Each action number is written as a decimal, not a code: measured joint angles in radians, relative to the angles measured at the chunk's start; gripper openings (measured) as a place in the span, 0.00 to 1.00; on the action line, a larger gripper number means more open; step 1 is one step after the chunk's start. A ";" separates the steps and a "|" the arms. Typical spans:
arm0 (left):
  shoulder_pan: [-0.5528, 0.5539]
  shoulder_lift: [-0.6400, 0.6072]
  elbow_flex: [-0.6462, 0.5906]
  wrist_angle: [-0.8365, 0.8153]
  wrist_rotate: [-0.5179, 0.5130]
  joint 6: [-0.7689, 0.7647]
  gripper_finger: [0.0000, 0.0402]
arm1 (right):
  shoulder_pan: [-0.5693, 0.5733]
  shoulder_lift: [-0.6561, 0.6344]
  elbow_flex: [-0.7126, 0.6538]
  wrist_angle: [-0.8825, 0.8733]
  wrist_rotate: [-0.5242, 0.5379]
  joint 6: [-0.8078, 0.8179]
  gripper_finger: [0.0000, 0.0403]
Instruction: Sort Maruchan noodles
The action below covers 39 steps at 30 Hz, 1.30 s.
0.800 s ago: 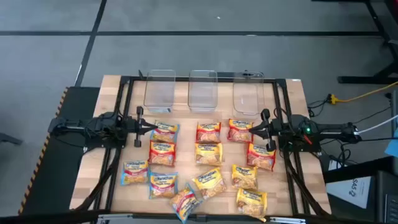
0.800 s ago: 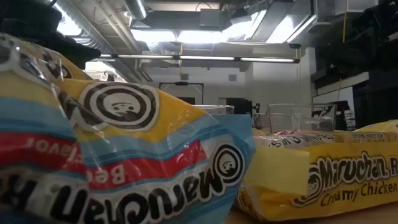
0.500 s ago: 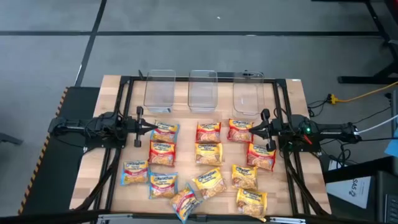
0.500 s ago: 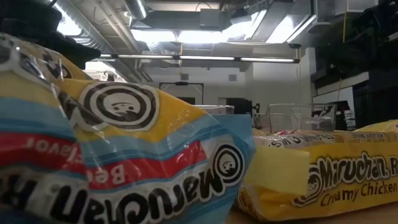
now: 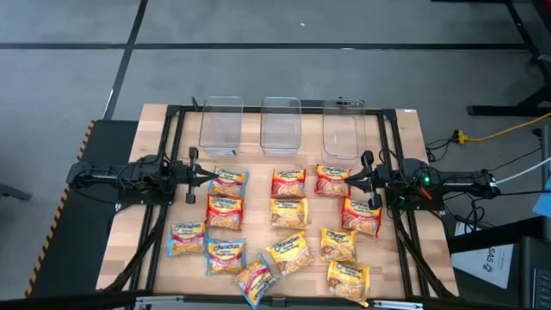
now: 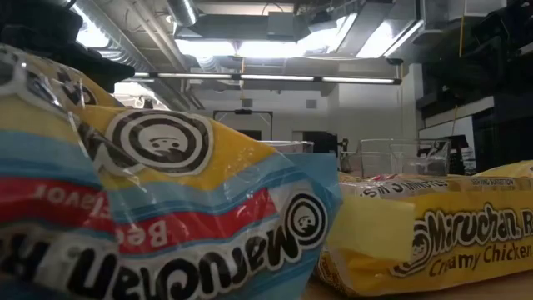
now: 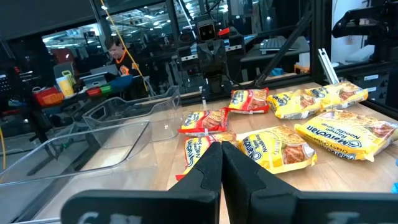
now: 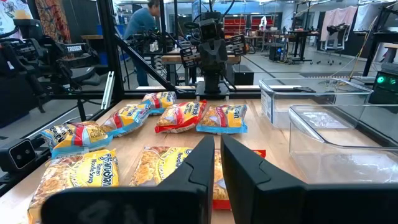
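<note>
About a dozen Maruchan noodle packets lie flat on the wooden table (image 5: 405,138), spread between the arms and toward the near edge. Among them are a blue-trimmed one (image 5: 228,182), a red-trimmed one (image 5: 288,182) and a yellow one (image 5: 288,212). My left gripper (image 5: 212,176) is level at the table's left, shut, its tips beside the blue-trimmed packet (image 7: 200,149). My right gripper (image 5: 349,179) is level at the right, shut to a narrow slit, with its tips by a red-trimmed packet (image 5: 331,180). Neither holds anything.
Three clear plastic bins stand in a row along the far edge, left (image 5: 221,125), middle (image 5: 281,125) and right (image 5: 343,127). In the low view a blue-trimmed packet (image 6: 166,217) and a yellow packet (image 6: 433,242) fill the foreground. A person (image 8: 142,22) is in the room beyond.
</note>
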 joint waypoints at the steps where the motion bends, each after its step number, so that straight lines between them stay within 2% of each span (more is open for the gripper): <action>1: 0.000 0.000 0.000 0.000 0.000 0.000 0.00 | 0.000 0.000 0.000 0.000 0.000 0.000 0.08; 34: 0.000 0.000 0.000 0.000 0.000 0.000 0.00 | 0.000 0.000 0.000 0.009 0.001 0.001 0.08; 39: 0.000 0.000 0.000 0.000 -0.002 0.009 0.00 | 0.000 0.000 0.000 0.033 -0.004 0.072 0.08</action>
